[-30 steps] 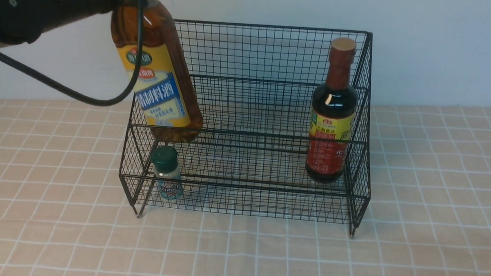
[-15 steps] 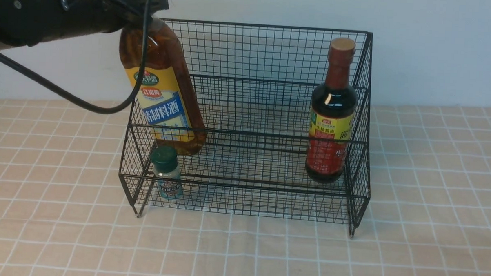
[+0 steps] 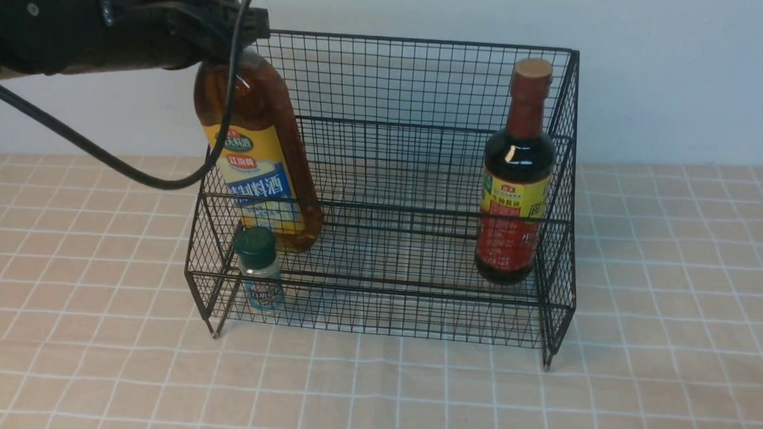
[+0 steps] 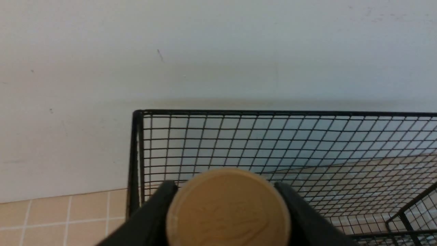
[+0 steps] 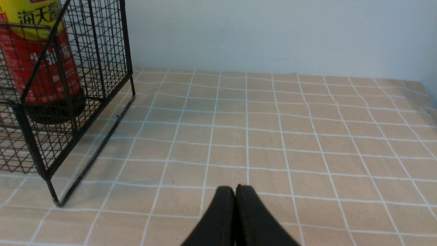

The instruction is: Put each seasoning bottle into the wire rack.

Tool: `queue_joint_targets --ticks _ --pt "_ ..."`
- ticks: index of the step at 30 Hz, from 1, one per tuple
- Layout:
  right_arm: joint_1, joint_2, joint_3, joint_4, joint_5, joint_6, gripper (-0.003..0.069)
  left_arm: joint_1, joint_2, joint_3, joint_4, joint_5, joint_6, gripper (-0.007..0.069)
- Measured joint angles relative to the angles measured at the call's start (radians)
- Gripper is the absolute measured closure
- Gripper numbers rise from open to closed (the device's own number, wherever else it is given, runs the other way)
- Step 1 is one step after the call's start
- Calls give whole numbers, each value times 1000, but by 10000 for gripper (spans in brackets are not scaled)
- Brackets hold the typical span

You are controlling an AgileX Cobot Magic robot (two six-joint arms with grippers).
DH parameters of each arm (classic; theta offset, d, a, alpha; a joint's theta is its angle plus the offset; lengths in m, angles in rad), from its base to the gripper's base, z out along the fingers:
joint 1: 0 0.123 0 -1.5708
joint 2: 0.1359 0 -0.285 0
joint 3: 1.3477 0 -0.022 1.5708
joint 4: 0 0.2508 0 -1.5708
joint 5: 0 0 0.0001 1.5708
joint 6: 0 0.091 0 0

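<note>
Left gripper [image 4: 227, 208] jaws clamped on tan round cap [image 4: 228, 207] of tall clear amber-liquid bottle [image 3: 260, 153], hanging tilted below inside black wire-mesh rack [image 3: 424, 82]; cap seen only from left wrist. Right gripper [image 5: 235, 194] jaws together, low over checked desk [image 5: 307, 136], beside the rack, visible only from right wrist.
</note>
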Motion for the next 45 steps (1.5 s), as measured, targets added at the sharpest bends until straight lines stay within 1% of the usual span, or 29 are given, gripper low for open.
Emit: queue_joint_targets --ticks 3,6,21,23,26,29,32,35,37,39,41,43,44,45 --pt "0 0 0 0 0 0 672 -39 2 0 7 0 13 314" --pt "0 0 0 0 0 0 672 -70 10 0 16 -3 52 314" --pt "0 0 0 0 0 0 672 -73 47 -1 32 2 63 313" --pt "0 0 -1 0 0 0 672 -73 47 -1 42 -4 70 292" --pt "0 0 -1 0 0 1 672 -74 27 -15 63 -40 93 221" --pt "0 0 -1 0 0 1 672 -74 -8 -15 69 -50 120 183" --pt "0 0 -1 0 0 1 672 -74 -63 -15 75 -56 144 168" --pt "0 0 -1 0 0 1 672 -74 -131 -15 76 -55 155 170" --pt "0 0 -1 0 0 1 672 -74 -169 -15 76 -45 155 184" --pt "0 0 -1 0 0 1 672 -74 -212 -15 76 -5 155 222" --pt "0 0 -1 0 0 1 672 -74 -270 -16 76 71 155 282" --pt "0 0 -1 0 0 1 672 -74 -367 -17 76 268 155 452" --pt "0 0 -1 0 0 1 672 -74 -373 -17 76 299 155 464" --pt "0 0 -1 0 0 1 672 -74 -403 -17 76 376 155 526"
